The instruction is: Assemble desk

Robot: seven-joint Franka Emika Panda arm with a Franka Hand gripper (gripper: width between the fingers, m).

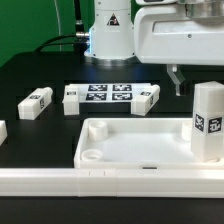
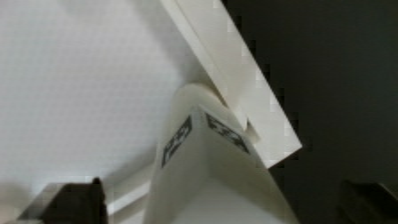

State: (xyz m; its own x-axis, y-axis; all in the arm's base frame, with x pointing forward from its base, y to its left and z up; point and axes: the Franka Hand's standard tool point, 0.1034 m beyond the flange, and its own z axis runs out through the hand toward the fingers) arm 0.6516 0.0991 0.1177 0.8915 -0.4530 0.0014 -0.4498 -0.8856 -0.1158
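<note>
The desk's white tray-like tabletop [image 1: 140,140] lies near the front of the black table, with a round socket [image 1: 92,155] in its corner on the exterior view's left. One white block leg [image 1: 208,120] with a tag stands upright at the tray's corner on the exterior view's right. My gripper [image 1: 190,75] hovers just above that leg, and one dark finger [image 1: 176,80] shows beside it. In the wrist view the leg [image 2: 205,150] sits between my gripper's [image 2: 217,205] two dark fingers [image 2: 71,200], which stand apart from it on both sides. The gripper is open and holds nothing.
The marker board [image 1: 108,94] lies behind the tray. Loose white legs rest beside it [image 1: 72,98] [image 1: 147,98], with another further to the exterior view's left [image 1: 36,102]. A long white rail [image 1: 60,180] runs along the front edge. The robot base [image 1: 108,30] stands at the back.
</note>
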